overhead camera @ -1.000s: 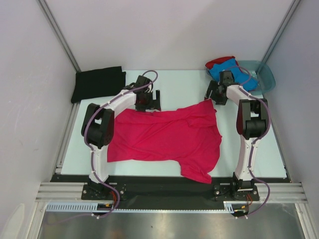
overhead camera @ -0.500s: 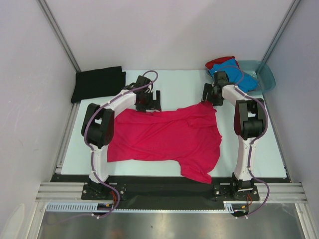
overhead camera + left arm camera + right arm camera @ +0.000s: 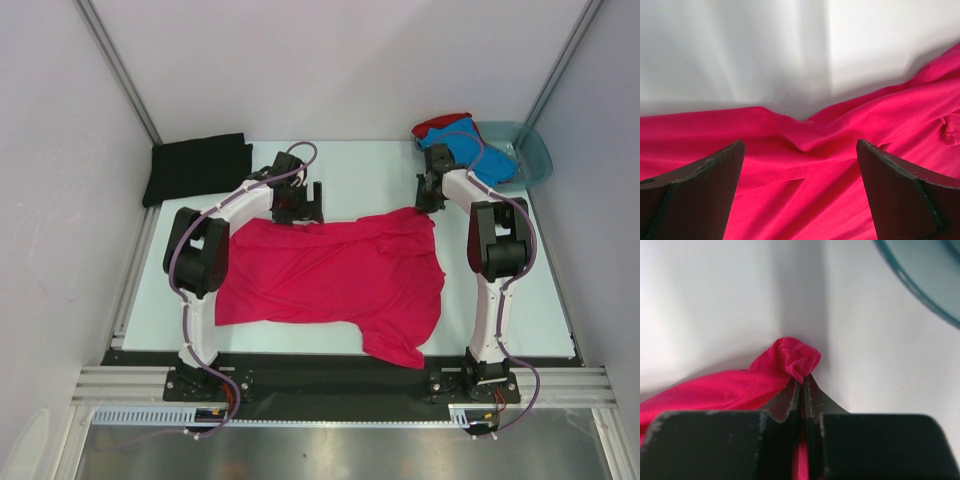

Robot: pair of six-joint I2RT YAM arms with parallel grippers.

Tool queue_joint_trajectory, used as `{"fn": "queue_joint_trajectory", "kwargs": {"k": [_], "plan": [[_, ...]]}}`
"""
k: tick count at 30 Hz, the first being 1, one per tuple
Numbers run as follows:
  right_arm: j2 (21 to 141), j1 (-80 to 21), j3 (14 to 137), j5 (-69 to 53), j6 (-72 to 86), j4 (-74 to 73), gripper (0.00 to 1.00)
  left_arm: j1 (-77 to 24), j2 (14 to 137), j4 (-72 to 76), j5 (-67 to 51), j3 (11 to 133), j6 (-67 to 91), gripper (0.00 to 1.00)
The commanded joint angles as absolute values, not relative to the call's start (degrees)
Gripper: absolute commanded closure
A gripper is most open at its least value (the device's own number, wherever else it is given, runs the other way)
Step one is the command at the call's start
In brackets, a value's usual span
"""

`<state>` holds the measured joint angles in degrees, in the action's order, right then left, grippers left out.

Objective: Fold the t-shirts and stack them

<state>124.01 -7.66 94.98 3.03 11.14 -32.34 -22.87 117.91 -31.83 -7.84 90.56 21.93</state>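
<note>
1. The magenta-pink t-shirt (image 3: pixel 330 275) lies spread on the desk (image 3: pixel 370 170) between the two arms, its long axis running left to right.
2. The right end effector (image 3: pixel 801 382) sits at the shirt's far right corner. Its fingers are pinched tight on a bunched tip of pink cloth, and the rest of the shirt trails off to its left and toward the arm bases.
3. The left end effector (image 3: pixel 800 147) is at the far left edge, fingers spread wide and holding nothing. A pink ridge of cloth lies between and below them; I cannot tell whether they touch it.
4. As I judge it, the coming move turns on the left arm. The far edge lies straight beneath it, so it would drop and close to match the right's hold.
5. The black t-shirt (image 3: pixel 195 168) lies folded at the far left corner, well apart. The blue shirt (image 3: pixel 490 160) and red shirt (image 3: pixel 440 125) sit at the teal basin (image 3: pixel 540 160).
</note>
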Motion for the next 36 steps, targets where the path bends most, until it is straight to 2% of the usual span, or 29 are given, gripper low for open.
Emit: {"fn": "queue_joint_trajectory", "kwargs": {"k": [1,14,17,18,20,24,28,33,36], "plan": [[122.0,-7.6,98.0,4.8,9.9,-31.2,0.97,-22.4,117.6,-31.3,-8.8,91.6,20.8,0.00],[125.2,-7.5,104.8,1.7,8.2,-23.6,0.92,-22.3,118.3,-30.8,-8.4,91.3,20.7,0.00],[126.7,-7.6,106.3,1.7,7.2,-23.6,0.82,-22.2,118.3,-30.8,-8.4,91.1,20.7,0.00],[127.2,-7.6,107.0,1.7,6.9,-23.8,0.61,-22.3,118.4,-30.7,-8.4,90.9,20.7,0.00],[127.7,-7.9,107.4,2.2,6.3,-24.4,0.32,-22.3,118.2,-30.5,-8.3,90.4,20.7,0.00],[123.7,-8.7,103.7,3.8,5.5,-22.1,0.11,-22.3,116.9,-30.1,-5.8,88.4,20.9,0.00],[115.2,-10.4,95.9,6.3,4.3,-19.0,0.07,-22.2,113.6,-30.1,2.2,85.1,21.7,0.00],[106.5,-11.8,92.3,5.2,6.0,-23.1,0.06,-21.9,110.0,-32.2,14.9,83.0,23.3,0.00],[102.0,-13.1,89.7,5.1,6.2,-24.6,0.06,-20.7,108.9,-32.2,17.0,81.8,25.1,0.00]]}}
